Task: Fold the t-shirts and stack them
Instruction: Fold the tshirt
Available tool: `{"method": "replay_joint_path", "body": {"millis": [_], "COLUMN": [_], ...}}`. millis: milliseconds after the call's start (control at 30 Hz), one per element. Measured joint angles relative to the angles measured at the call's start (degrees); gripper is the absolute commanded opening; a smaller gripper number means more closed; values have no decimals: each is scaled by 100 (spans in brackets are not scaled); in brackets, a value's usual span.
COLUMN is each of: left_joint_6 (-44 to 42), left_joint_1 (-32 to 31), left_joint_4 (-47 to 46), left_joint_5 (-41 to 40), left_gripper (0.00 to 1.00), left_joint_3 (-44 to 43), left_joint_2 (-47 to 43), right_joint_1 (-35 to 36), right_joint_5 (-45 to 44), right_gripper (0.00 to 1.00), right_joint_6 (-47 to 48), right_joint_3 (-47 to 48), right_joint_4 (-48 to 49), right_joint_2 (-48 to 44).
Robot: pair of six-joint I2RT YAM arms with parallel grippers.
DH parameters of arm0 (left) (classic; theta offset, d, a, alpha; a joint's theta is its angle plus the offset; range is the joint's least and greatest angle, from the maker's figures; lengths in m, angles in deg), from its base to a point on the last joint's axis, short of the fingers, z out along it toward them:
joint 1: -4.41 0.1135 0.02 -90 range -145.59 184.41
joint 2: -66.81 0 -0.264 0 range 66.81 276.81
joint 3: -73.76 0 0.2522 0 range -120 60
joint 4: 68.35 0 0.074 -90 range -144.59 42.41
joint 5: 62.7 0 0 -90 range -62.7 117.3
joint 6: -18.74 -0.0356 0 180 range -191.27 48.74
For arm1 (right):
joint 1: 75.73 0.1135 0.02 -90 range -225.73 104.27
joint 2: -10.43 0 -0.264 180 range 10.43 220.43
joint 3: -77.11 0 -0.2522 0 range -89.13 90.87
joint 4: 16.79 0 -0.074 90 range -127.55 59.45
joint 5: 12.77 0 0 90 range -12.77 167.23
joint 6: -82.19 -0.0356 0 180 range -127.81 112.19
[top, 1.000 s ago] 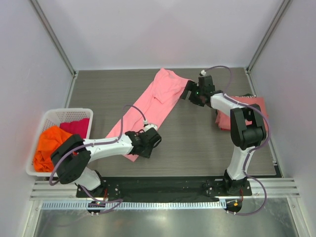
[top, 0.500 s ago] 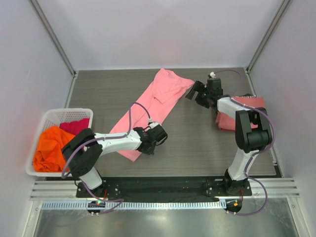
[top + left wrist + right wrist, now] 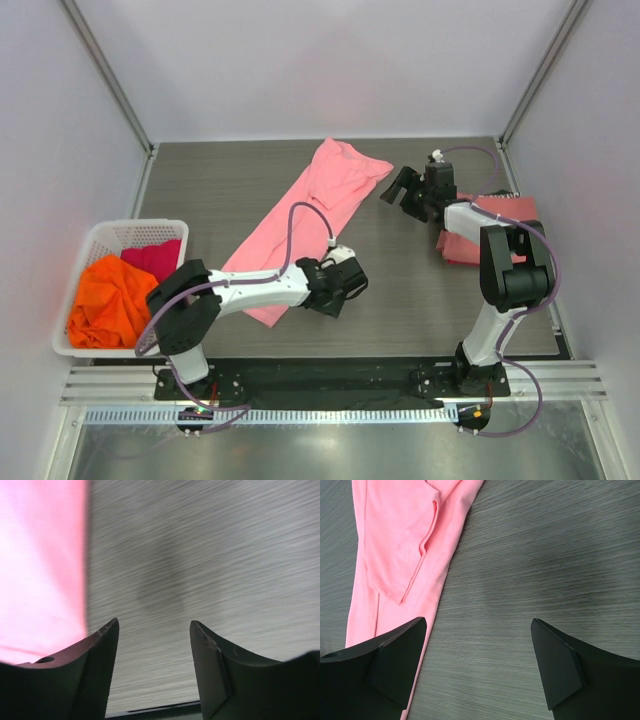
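Observation:
A light pink t-shirt (image 3: 305,215) lies folded in a long strip, running diagonally across the table; it also shows in the left wrist view (image 3: 40,570) and the right wrist view (image 3: 400,545). My left gripper (image 3: 350,290) is open and empty over bare table, just right of the strip's near end. My right gripper (image 3: 400,188) is open and empty, just right of the strip's far end. A folded salmon-red t-shirt (image 3: 495,232) lies at the right. An orange t-shirt (image 3: 105,300) and a magenta t-shirt (image 3: 155,257) sit in the basket.
A white lattice basket (image 3: 100,240) stands at the table's left edge. The grey wood-grain table (image 3: 400,290) has white walls on three sides. A metal rail (image 3: 330,380) runs along the near edge under the arm bases.
The left gripper has let go of the pink shirt's near end, and both grippers have moved right, off the cloth. The shirt lies flat where it was.

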Motion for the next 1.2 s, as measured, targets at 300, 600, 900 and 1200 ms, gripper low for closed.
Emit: {"method": "replay_joint_path", "body": {"millis": [300, 600, 900, 1200], "left_joint_6": [-9, -92, -210, 507], "left_joint_1": [485, 678, 785, 162], "left_joint_4": [343, 332, 256, -1102], "left_joint_5": [-664, -737, -192, 1681], "left_gripper": [49, 13, 0, 46], "left_joint_3": [1010, 1123, 1010, -339], "left_joint_2": [-498, -330, -280, 422], "right_joint_1": [-4, -4, -17, -129], "right_joint_5": [39, 42, 37, -439], "right_gripper": [92, 92, 92, 94], "right_joint_6": [-39, -44, -44, -85], "right_joint_3": [-7, -9, -63, -313], "right_joint_4": [166, 212, 247, 35], "right_joint_2": [0, 0, 0, -284]}}
